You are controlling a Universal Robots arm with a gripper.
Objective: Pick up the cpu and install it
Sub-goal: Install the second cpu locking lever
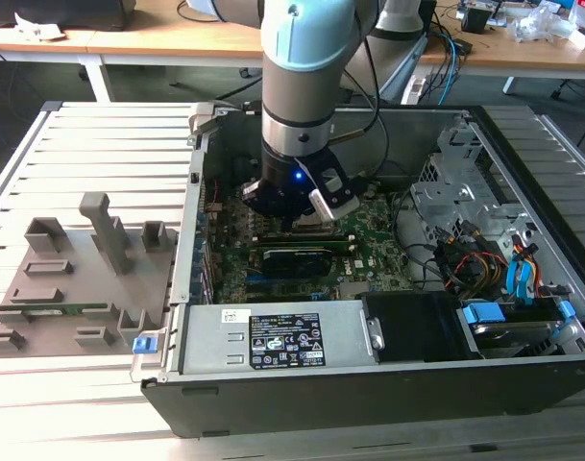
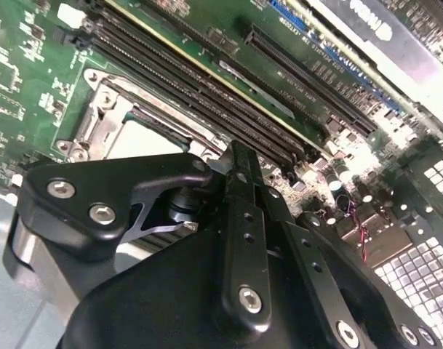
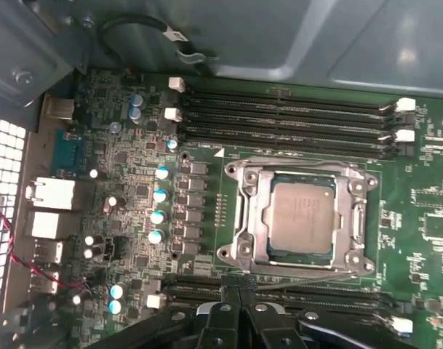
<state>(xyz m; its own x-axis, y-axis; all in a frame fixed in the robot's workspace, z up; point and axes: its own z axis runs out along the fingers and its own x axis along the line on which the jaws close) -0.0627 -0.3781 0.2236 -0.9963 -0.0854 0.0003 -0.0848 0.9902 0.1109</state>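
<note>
Hovering inside the open computer case point(image 1: 523, 163) in the exterior view, the gripper point(image 1: 294, 216) hung low over the motherboard point(image 1: 369, 254), near the case's back wall. A grey fixture tray point(image 1: 76, 279) lay outside, toward the exterior view's left.

In the second wrist view, the black fingers point(image 2: 239, 218) were pressed together with nothing between them; the socket frame point(image 2: 97, 120) sat just beyond them.

In the first wrist view, the cpu point(image 3: 301, 216) lay flat within the socket, metal top up, between two banks of memory slots point(image 3: 286, 120). Fingertips point(image 3: 232, 302) stood apart from it.

Judgement: chip appeared seated and released. Whether the retention frame was latched, I could not tell.
</note>
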